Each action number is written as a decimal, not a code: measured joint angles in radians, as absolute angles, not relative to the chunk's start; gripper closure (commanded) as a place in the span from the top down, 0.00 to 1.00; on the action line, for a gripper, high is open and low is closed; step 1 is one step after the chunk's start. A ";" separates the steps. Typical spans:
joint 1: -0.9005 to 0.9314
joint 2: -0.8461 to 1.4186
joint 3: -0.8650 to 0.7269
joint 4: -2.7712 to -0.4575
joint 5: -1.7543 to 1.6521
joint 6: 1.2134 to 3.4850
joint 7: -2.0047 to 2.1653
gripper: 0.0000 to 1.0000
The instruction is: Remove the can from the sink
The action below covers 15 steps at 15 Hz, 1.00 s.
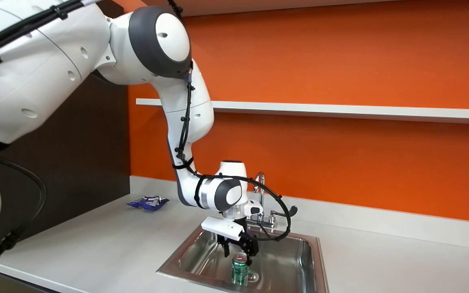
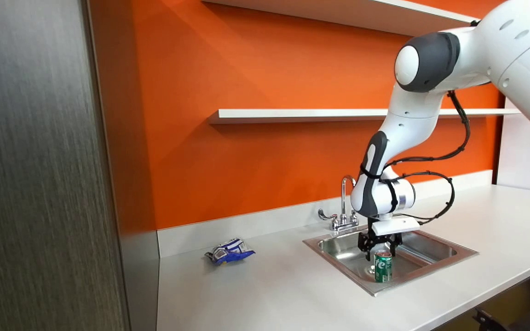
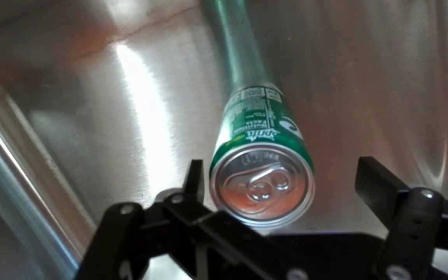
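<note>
in the sink (image 1: 281, 260), the upright can (image 1: 240, 270) is flanked off-centre by the tool (image 3: 279, 175), spread wide, gripping nothing.

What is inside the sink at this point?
A green can stands upright inside the sink; in the wrist view the open tool appears to straddle its top. Whatever lies directly beneath the can is covered and cannot be seen.

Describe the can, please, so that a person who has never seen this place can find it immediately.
Below the orange wall, a steel sink is set into the white countertop. Inside it, toward the side away from the faucet, the can stands upright. It is the green cylinder with white lettering and a silvery top, unlike the crumpled blue packet on the countertop.
</note>
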State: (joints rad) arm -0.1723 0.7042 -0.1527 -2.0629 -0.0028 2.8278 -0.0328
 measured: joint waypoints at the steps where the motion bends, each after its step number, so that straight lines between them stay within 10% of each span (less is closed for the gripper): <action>1: -0.171 0.709 -0.153 -2.057 -0.003 2.823 -0.030 1.00; 11: -0.160 0.740 -0.164 -2.019 -0.003 2.791 -0.002 1.00; 15: -0.157 0.746 -0.169 -2.010 -0.003 2.781 0.001 0.58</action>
State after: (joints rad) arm -0.1573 0.7464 -0.1686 -2.0098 -0.0028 2.7807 0.0009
